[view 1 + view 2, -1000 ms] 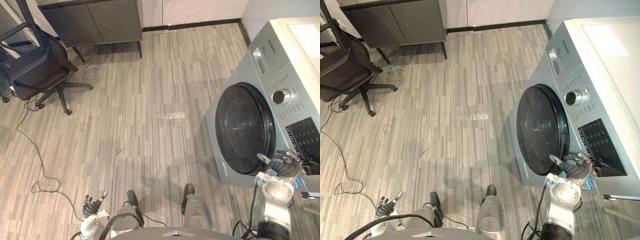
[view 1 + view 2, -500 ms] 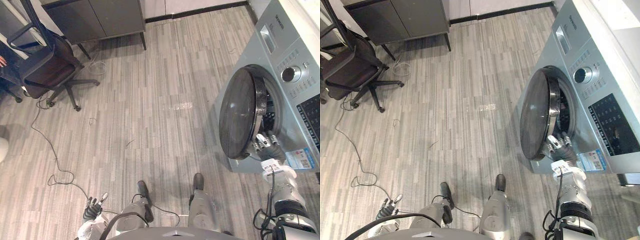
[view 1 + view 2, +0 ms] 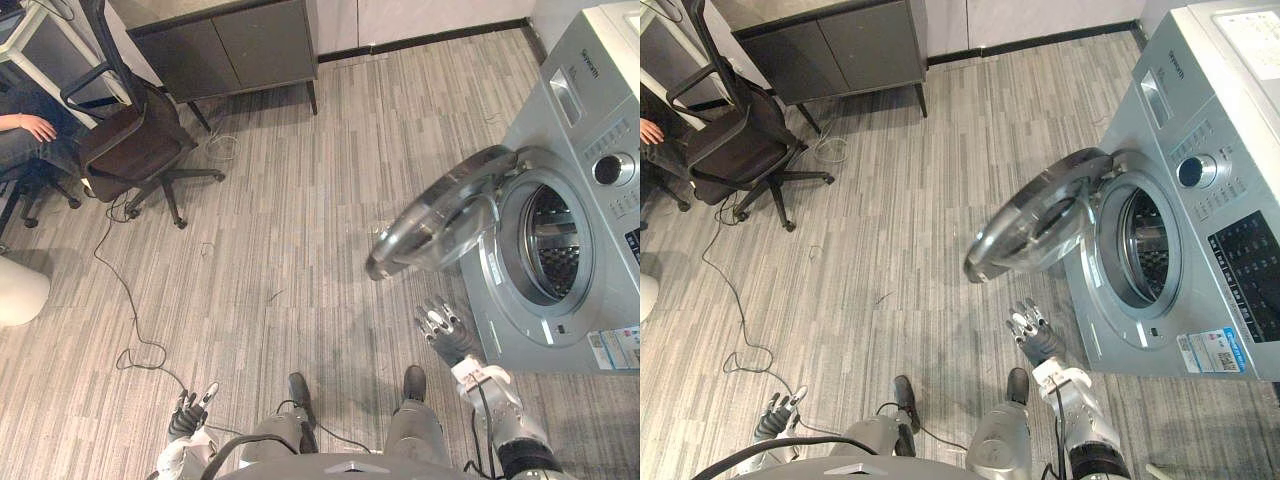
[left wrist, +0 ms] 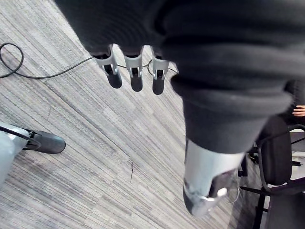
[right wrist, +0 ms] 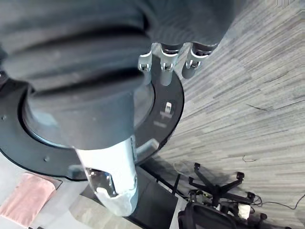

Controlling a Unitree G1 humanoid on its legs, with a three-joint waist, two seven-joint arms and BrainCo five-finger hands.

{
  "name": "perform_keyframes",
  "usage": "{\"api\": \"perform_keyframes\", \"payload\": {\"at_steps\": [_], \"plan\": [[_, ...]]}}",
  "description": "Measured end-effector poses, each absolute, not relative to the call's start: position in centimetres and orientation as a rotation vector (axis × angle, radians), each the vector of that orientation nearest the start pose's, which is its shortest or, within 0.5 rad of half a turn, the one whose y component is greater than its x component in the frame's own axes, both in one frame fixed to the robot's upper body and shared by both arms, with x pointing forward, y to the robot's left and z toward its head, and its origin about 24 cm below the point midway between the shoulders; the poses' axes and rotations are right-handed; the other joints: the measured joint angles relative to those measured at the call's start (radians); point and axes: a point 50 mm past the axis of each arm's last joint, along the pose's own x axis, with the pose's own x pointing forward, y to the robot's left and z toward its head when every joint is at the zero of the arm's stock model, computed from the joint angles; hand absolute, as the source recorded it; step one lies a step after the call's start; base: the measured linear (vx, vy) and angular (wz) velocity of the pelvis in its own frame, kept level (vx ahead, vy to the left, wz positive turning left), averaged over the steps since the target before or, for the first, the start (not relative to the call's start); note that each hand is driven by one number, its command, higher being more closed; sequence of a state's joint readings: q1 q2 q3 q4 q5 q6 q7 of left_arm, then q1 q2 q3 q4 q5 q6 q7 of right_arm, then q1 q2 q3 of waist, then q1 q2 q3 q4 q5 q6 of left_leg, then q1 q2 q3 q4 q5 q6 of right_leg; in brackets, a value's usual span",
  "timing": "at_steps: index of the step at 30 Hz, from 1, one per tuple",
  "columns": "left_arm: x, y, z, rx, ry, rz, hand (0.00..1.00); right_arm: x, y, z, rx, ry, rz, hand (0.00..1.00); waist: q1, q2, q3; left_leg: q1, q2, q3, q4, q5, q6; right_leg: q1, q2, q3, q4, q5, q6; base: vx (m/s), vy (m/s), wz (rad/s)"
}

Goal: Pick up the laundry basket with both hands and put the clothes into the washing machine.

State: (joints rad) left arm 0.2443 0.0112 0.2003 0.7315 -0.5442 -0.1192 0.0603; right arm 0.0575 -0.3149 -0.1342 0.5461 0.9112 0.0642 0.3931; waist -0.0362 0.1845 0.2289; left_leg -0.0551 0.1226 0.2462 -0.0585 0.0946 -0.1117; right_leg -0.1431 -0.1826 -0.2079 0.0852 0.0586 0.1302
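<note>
Your right robot hand (image 3: pixel 447 335) hovers straight-fingered under the open door (image 3: pixel 435 228) of the washing machine (image 3: pixel 572 115). Your left robot hand (image 3: pixel 187 418) hangs relaxed, empty.

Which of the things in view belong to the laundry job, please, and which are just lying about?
For the job: washer; its open door; drum; right robot hand, open, below the door; left robot hand, open, low by the floor.

Lying about: chair; cabinet; person's hand beside the chair; white object on the floor.
</note>
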Motion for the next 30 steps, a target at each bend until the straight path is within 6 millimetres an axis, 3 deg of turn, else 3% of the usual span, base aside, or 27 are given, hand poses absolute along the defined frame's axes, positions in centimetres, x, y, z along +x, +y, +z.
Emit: {"api": "perform_keyframes", "payload": {"at_steps": [4,7,10,14,17,21,30], "plan": [[8.6,21.9,-14.0,-0.508,0.778,0.684,0.00,16.7,-26.4,-7.7,0.805,0.336,-0.299,0.00,-0.005,-0.050,-0.042,0.012,0.007,0.002,-0.015,-0.001,-0.001,0.019,0.014,-0.002,-0.032,0.007,-0.006,0.06,0.002,-0.03],[7.7,22.6,-14.1,-0.481,0.800,0.759,0.00,13.3,-27.9,-9.0,0.717,0.363,-0.571,0.00,-0.008,-0.069,-0.052,0.045,0.007,0.008,-0.018,-0.010,-0.001,0.059,0.016,-0.002,-0.056,0.013,0.001,0.05,0.007,-0.04],[7.0,22.6,-14.4,-0.457,0.832,0.798,0.00,9.9,-28.0,-11.2,0.596,0.536,-0.732,0.00,-0.003,-0.078,-0.072,0.069,0.008,0.029,-0.018,-0.021,-0.002,0.078,0.019,0.012,-0.073,0.018,0.000,0.03,0.010,-0.16],[6.3,21.1,-15.1,-0.454,0.902,0.812,0.00,5.1,-26.0,-14.4,0.459,0.849,-0.889,0.00,0.000,-0.081,-0.084,0.088,0.011,0.038,-0.019,-0.025,-0.002,0.095,0.022,0.019,-0.081,0.020,-0.003,0.01,-0.001,-0.08],[5.1,20.4,-15.7,-0.437,0.969,0.853,0.00,3.3,-24.4,-15.4,0.352,1.008,-0.927,0.00,0.007,-0.093,-0.089,0.100,0.015,0.052,-0.023,-0.032,-0.006,0.111,0.027,0.027,-0.089,0.019,-0.002,-0.03,-0.002,-0.11],[4.2,20.1,-16.0,-0.382,1.030,0.871,0.00,1.8,-24.0,-15.9,0.179,1.170,-0.905,0.00,0.014,-0.105,-0.108,0.116,0.016,0.055,-0.026,-0.042,-0.007,0.132,0.029,0.027,-0.101,0.020,-0.002,-0.02,-0.001,-0.01],[3.1,19.7,-16.4,-0.306,1.105,0.848,0.00,0.8,-23.6,-16.4,0.086,1.275,-0.824,0.00,0.033,-0.129,-0.118,0.127,0.015,0.053,-0.027,-0.046,-0.008,0.154,0.030,0.022,-0.116,0.019,-0.002,0.01,-0.002,0.01]]}}
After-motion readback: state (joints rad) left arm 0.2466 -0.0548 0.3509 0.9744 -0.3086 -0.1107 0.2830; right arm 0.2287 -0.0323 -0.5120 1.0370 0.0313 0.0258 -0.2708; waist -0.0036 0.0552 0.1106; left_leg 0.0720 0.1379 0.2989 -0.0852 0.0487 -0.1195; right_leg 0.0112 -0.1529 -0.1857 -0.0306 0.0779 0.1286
